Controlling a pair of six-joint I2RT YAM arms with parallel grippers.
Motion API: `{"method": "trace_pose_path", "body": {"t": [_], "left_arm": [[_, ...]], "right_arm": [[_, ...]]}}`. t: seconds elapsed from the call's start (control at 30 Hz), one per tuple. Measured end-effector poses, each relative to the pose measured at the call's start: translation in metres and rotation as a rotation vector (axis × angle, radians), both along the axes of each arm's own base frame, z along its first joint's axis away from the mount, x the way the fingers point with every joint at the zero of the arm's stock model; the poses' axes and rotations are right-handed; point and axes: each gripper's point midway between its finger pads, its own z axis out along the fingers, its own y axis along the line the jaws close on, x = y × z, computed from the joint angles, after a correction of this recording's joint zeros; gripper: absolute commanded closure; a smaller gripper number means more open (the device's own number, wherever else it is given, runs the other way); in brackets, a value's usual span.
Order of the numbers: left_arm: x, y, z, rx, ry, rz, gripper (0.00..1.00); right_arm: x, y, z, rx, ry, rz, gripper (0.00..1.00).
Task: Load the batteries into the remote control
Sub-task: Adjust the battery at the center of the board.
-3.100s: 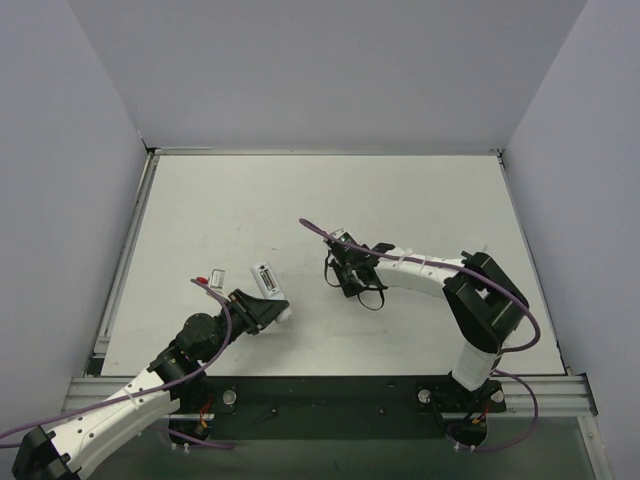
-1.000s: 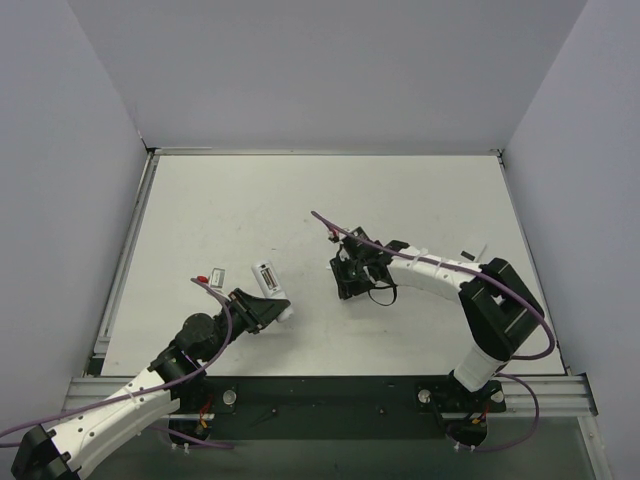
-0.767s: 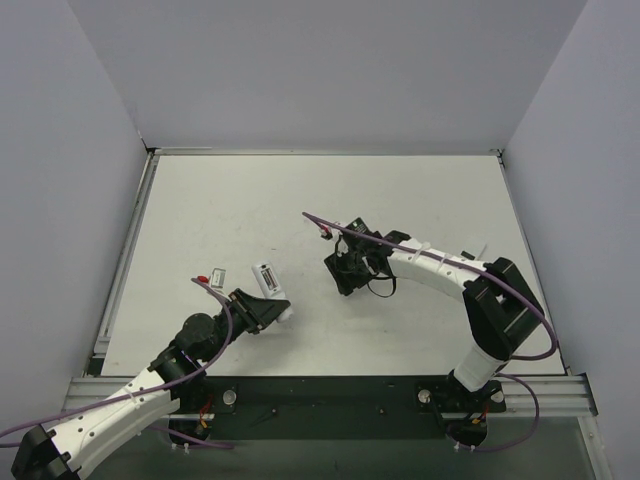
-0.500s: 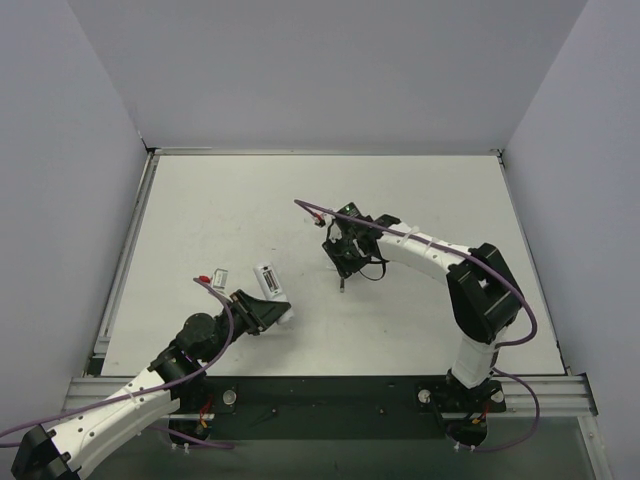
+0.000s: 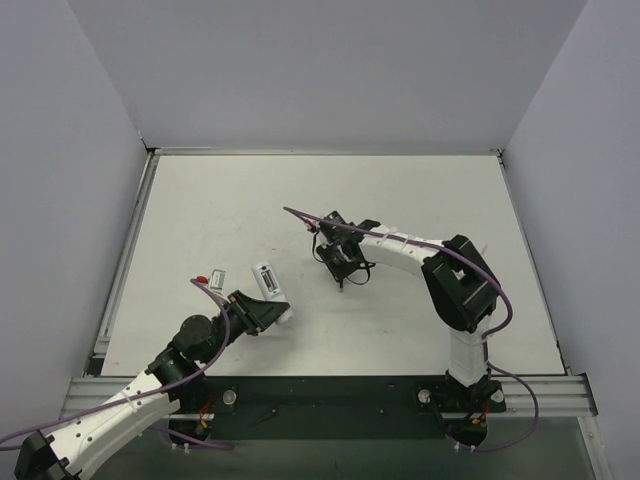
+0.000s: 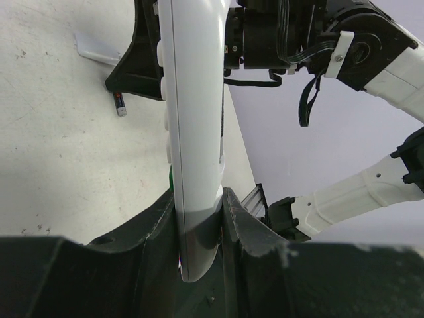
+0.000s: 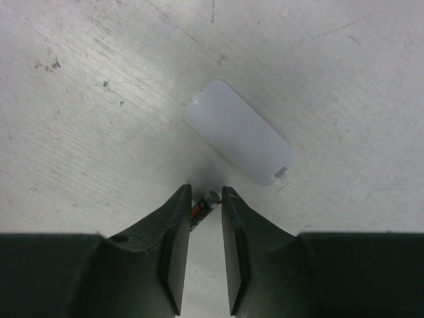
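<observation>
Left fingers (image 6: 245, 232) are closed tight on the remote control (image 6: 195, 119) – a small slim white plastic rectangular handset – clamped by 1 end, with the rest of the body projecting away from the wrist. It is seen edge-on from the left wrist, with a row of small button bumps along 1 face. In the top view the remote (image 5: 267, 282) sits over the near-left part of the pale, scuffed tabletop (image 5: 400, 190), and a darker recess shows on its upward side. Whether the far end touches the surface: cannot tell. Just to the left of it are parts of the left arm: its white wrist camera and the red plug of its purple cable. The right arm reaches to about mid-tabletop, well apart from the remote. Right fingers (image 7: 169, 238) point down and are drawn in to a narrow slit. A battery (image 7: 204, 207) – a thin dark cylinder with a metallic end – lies slantwise in that slit at the tips, partly hidden by 1 finger. Whether it is actually pinched: cannot tell. Just beyond the tips, apart from the battery, a white rounded-rectangle plastic cover (image 7: 238, 142) with small clip tabs on 1 short edge lies flat on the tabletop.
</observation>
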Motion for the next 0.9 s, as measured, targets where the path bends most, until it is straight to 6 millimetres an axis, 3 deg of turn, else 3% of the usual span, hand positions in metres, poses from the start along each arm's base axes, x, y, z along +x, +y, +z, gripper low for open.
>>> {"method": "trace_pose_path", "body": {"t": [0.47, 0.9], "left_arm": [[0.000, 0.000, -0.002, 0.006, 0.006, 0.000, 1.00], [0.000, 0.000, -0.002, 0.006, 0.006, 0.000, 1.00]], "right_arm": [[0.005, -0.007, -0.007, -0.031, -0.033, -0.086, 0.92], [-0.003, -0.045, -0.008, -0.036, -0.017, -0.253, 0.91]]}}
